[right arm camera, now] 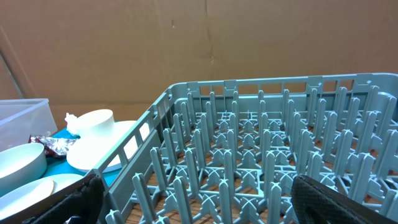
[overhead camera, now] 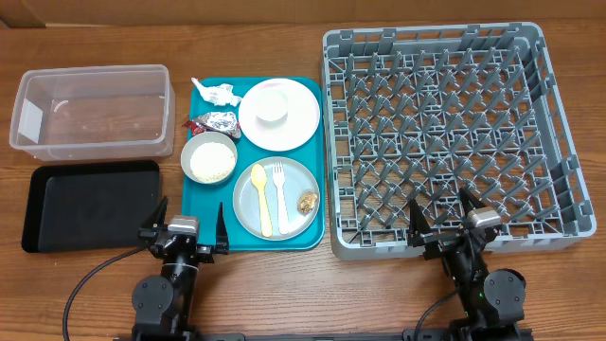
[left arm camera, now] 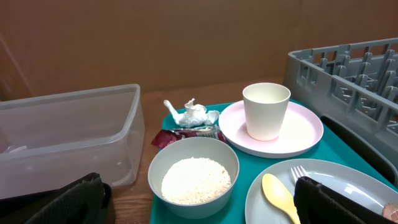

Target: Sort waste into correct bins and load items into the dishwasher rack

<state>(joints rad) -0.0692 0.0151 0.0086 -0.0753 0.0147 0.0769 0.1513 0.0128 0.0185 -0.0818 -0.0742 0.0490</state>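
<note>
The left gripper (overhead camera: 189,210) and right gripper (overhead camera: 440,203) gape, empty. Grainy rice (left arm camera: 196,180) fills the round bowl (left arm camera: 160,163); crumpled foil (overhead camera: 218,121) glints beside it.

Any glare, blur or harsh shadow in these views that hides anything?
Overhead: even light, sharp, soft shadows; a pale sheen on the tub, and the cup nearly blends into its plate. Left wrist: bowl and cup sharp, the near fingers dark and blurred. Right wrist: rack sharp, fingers a dark blur at the bottom corners.
</note>
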